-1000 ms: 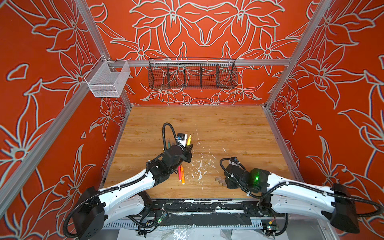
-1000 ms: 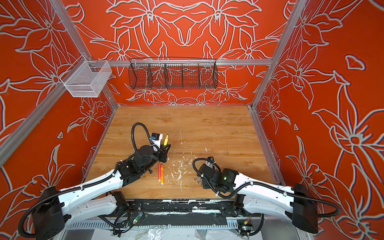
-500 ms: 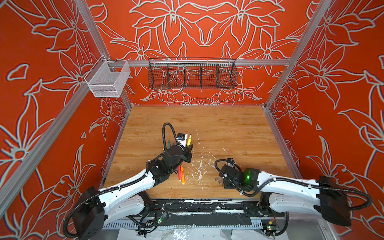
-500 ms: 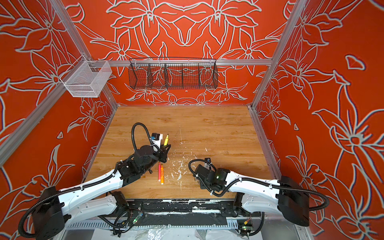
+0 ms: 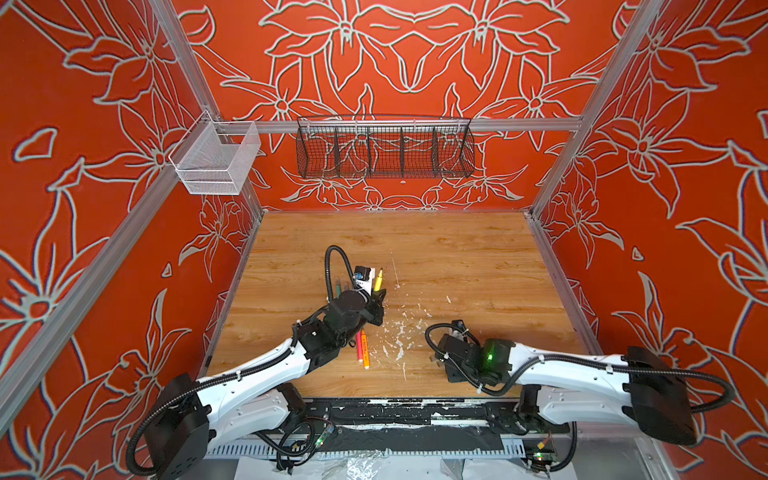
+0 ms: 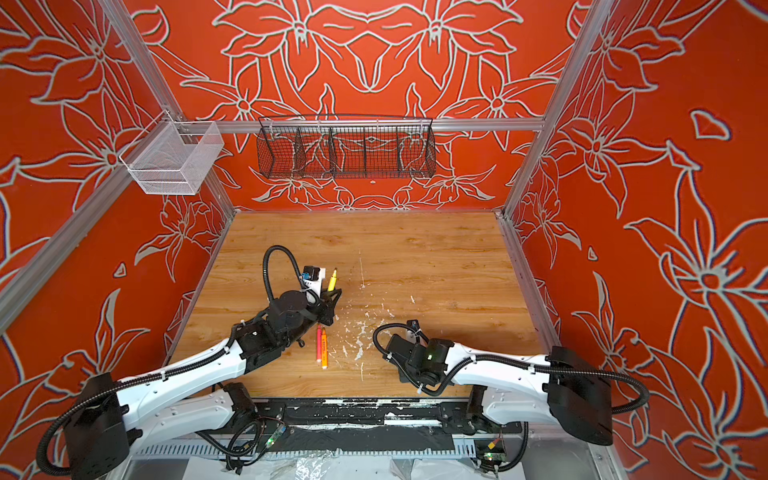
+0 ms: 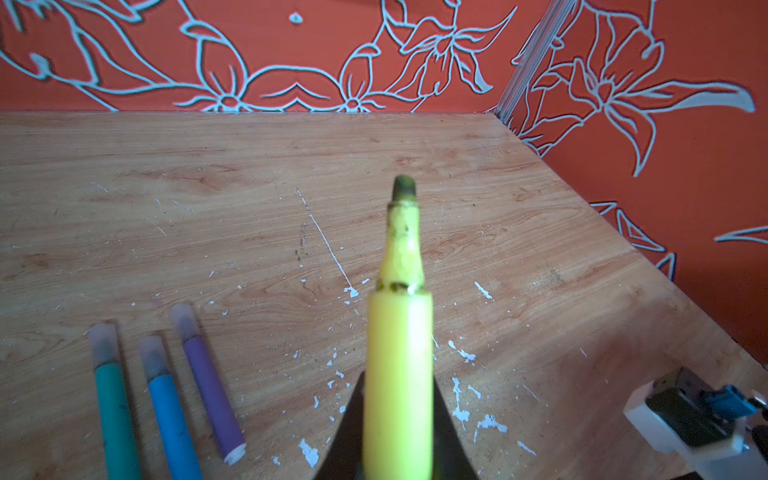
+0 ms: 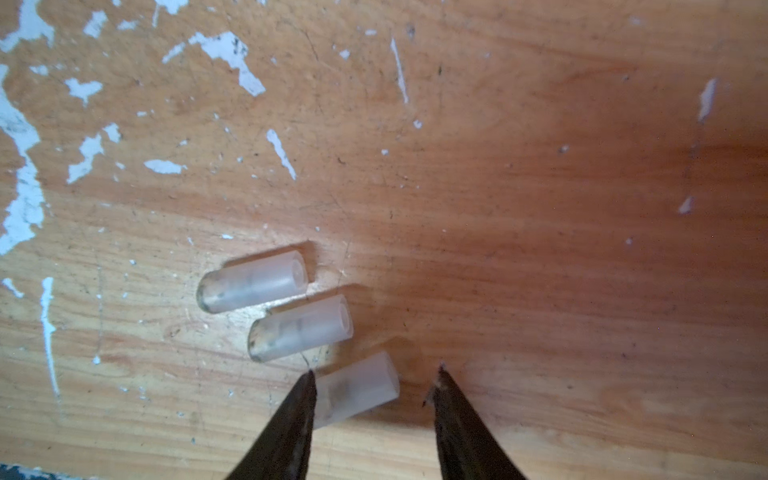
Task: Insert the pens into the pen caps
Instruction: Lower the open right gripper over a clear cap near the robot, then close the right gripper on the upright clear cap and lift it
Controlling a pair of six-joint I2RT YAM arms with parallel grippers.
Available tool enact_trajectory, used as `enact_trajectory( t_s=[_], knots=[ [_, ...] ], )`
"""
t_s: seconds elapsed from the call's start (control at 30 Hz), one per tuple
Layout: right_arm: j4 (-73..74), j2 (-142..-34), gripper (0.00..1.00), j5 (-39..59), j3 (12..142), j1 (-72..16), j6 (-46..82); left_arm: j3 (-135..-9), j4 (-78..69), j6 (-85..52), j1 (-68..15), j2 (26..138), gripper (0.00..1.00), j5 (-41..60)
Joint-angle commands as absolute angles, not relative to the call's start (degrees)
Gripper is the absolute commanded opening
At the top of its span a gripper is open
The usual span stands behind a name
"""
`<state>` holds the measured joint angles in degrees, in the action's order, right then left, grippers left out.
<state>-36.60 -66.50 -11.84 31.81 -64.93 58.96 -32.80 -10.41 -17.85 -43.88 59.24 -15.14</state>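
— What's the left gripper [image 7: 397, 386] got?

— It's clamped on the yellow pen [image 7: 399, 332]: bare tip aimed at the far wall, long axis running near to far over the table [image 5: 457, 257].

— And the other pens?

— The green pen [image 7: 112, 395], blue pen [image 7: 166, 399] and purple pen [image 7: 212, 395] lie parallel just left of it, capped ends pointing far. The pink pen [image 5: 358, 348] and orange pen [image 5: 365, 351] lie side by side nearer the front, tips far too.

— The right gripper [image 8: 374, 372]?

— Low at the near right, jaws partly apart around one pen cap [image 8: 357, 390], which slants across the gap. One fingertip [image 8: 305, 386] is at its end, the other clear of it. Two more pen caps [image 8: 301, 328] lie parallel beside it.
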Motion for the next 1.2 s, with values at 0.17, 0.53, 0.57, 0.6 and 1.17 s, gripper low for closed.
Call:
enact_trajectory(
  t_s=[0.17,0.53,0.57,0.6,1.17],
  knots=[
    [-41.6,-65.5,0.48,-14.6,31.1,-66.4,61.7,-32.3,-12.0,-17.8,-43.7,58.1,0.0,-14.8],
    [-39.6,-68.8,0.36,-15.1,30.8,-66.4,62.1,-32.2,-12.0,-17.8,-43.7,57.7,0.0,-14.6],
    [-39.5,-69.2,0.36,-15.3,30.9,-66.4,62.1,-32.2,-11.9,-17.8,-43.7,57.6,0.0,-14.6],
    [-39.3,-69.6,0.36,-15.4,30.9,-66.4,62.2,-32.2,-11.9,-17.8,-43.7,57.5,0.0,-14.6],
    [-37.9,-73.8,0.31,-16.3,30.3,-66.4,62.9,-31.8,-12.1,-17.7,-43.7,57.0,0.0,-14.2]
  ],
)
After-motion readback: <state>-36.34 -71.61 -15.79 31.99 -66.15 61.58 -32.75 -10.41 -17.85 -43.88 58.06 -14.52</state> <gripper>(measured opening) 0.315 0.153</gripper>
